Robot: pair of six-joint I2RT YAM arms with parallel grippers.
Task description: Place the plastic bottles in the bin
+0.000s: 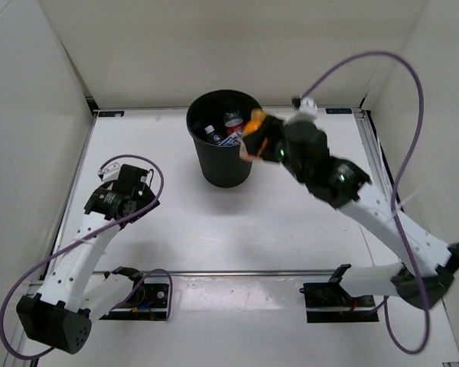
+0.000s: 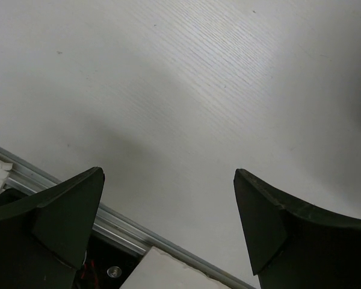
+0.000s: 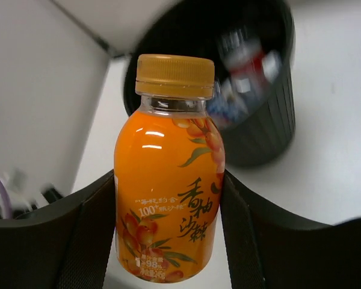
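Observation:
The round black bin (image 1: pixel 224 164) stands at the back middle of the table, with several clear bottles (image 1: pixel 228 126) lying inside; they show blurred in the right wrist view (image 3: pixel 246 66). My right gripper (image 1: pixel 254 138) is shut on the stubby orange bottle (image 1: pixel 255 124) and holds it in the air at the bin's right rim. In the right wrist view the orange bottle (image 3: pixel 168 180) sits between both fingers (image 3: pixel 246 241), cap towards the bin (image 3: pixel 271 120). My left gripper (image 2: pixel 168 205) is open and empty, low over the table at the left (image 1: pixel 134 177).
White walls enclose the table on three sides. A metal rail (image 2: pixel 126 226) crosses the near edge below the left gripper. A purple cable (image 1: pixel 382 84) arcs above the right arm.

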